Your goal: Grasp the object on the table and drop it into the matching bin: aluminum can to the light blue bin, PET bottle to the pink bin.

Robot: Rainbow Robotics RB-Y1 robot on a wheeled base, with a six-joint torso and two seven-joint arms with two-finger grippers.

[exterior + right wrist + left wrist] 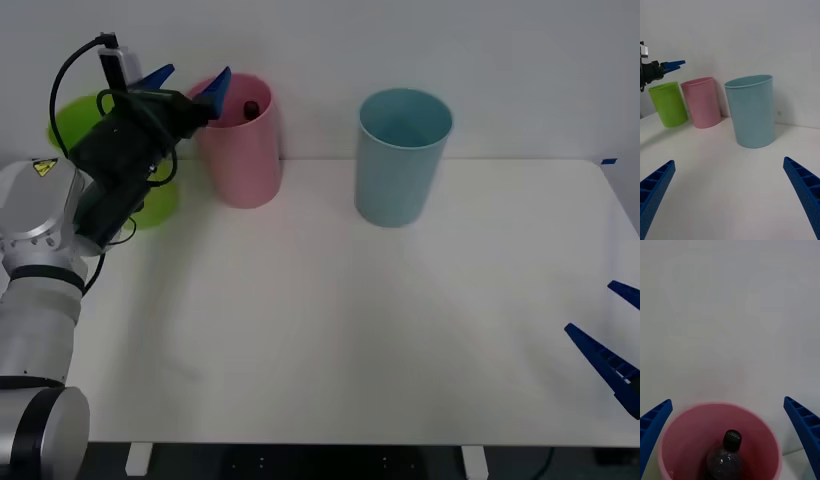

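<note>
While hovering spread wide over pink bin (720, 420): left claw (187, 82), releasing; PET bottle (725, 459) standing inside directly below, cap up. Right claw (730, 195) idling wide, desk-side.

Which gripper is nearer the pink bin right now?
Left. The left gripper hovers open just above the pink bin, where the PET bottle sits inside. The right gripper is open, held well above the table's near right edge, far off.
</note>
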